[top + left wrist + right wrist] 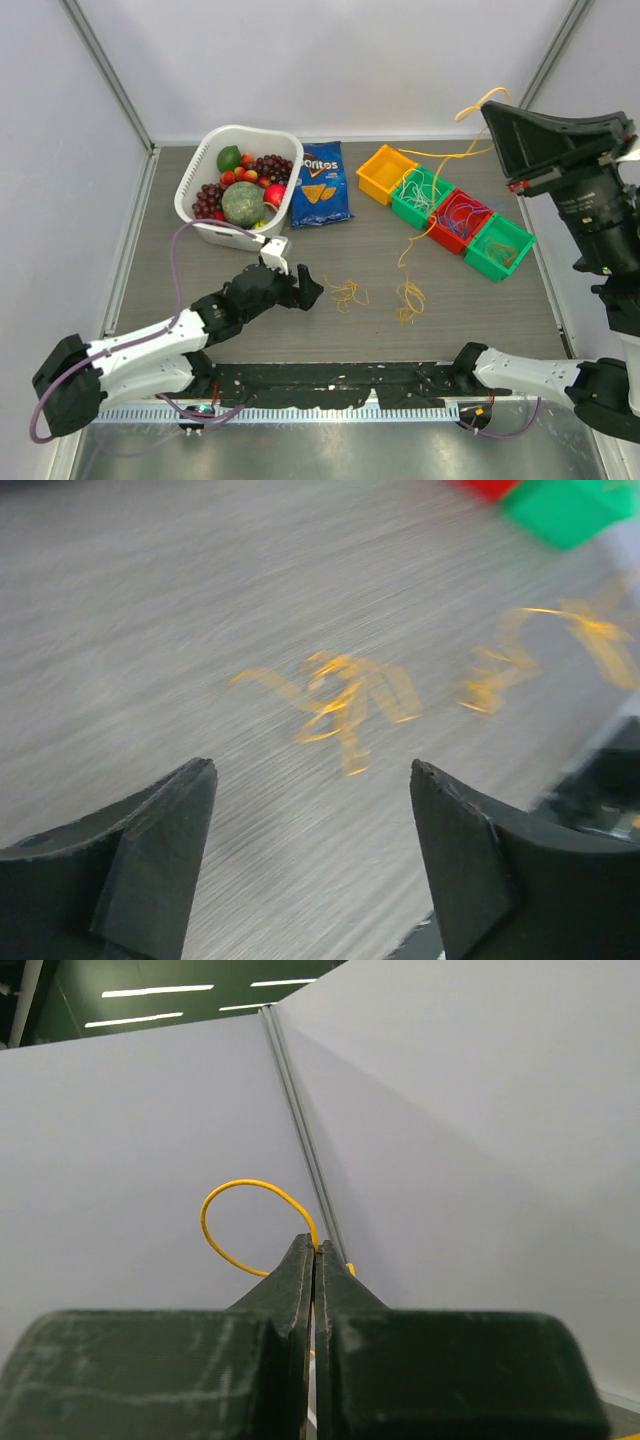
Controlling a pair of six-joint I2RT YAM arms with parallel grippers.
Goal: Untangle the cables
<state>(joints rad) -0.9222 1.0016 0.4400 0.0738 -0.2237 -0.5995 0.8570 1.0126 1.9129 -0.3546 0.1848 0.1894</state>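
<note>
Your left gripper (312, 772) spread, near yellow tangle (340, 700) on table (150, 630). Your right gripper (315, 1250) raised high, pressed together on yellow cable (248, 1182).

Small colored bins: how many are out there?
4, in a diagonal row at back right: a yellow bin, a green bin, a red bin, then a second green bin. None looks hidden.

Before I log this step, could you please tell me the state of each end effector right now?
Left end effector: open, holding nothing.
Right end effector: closed on a yellow cable.
</note>
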